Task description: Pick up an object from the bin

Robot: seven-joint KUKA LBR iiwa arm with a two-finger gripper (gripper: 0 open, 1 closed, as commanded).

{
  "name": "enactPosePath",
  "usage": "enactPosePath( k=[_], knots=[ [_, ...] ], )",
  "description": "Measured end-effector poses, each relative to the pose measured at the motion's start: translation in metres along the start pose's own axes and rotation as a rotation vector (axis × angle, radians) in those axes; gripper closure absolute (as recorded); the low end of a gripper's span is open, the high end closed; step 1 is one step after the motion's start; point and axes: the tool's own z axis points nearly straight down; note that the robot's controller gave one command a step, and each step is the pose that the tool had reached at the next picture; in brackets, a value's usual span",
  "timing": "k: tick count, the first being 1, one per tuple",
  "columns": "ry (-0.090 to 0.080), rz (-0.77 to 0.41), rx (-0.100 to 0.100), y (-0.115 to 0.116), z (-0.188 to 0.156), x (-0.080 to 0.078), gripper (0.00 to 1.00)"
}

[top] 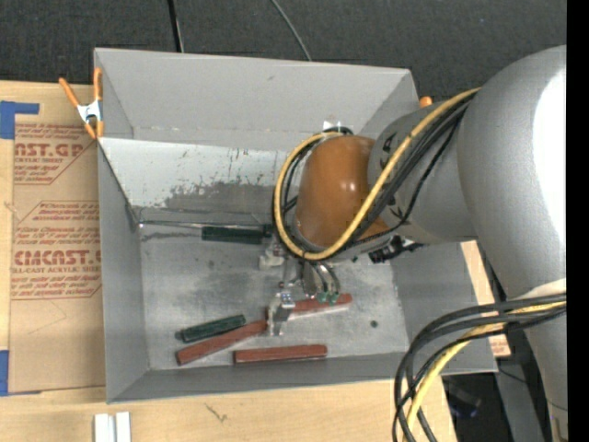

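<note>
My gripper [282, 309] hangs low over the front middle of the bin floor, under the orange wrist cover. Right beside it to the right lies a short red-brown stick with a pale end [324, 306], touching or almost touching the gripper. A long red-brown stick [225, 341] runs from the gripper's tip toward the front left. Just above that stick lies a dark green stick [212, 327]. Another red-brown bar [279, 354] lies flat along the front wall, below the gripper.
A dark green pen-like rod [234, 234] rests at the foot of the back wall, left of the arm. The arm and its cables cover the bin's right side. Bare scuffed floor spreads across the left half.
</note>
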Motion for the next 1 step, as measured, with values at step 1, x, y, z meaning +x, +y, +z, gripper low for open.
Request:
enactPosePath(
  k=[1],
  knots=[
    [-0.015, 0.01, -0.001, -0.0674, 0.0062, 0.0185, 1.0]
  ],
)
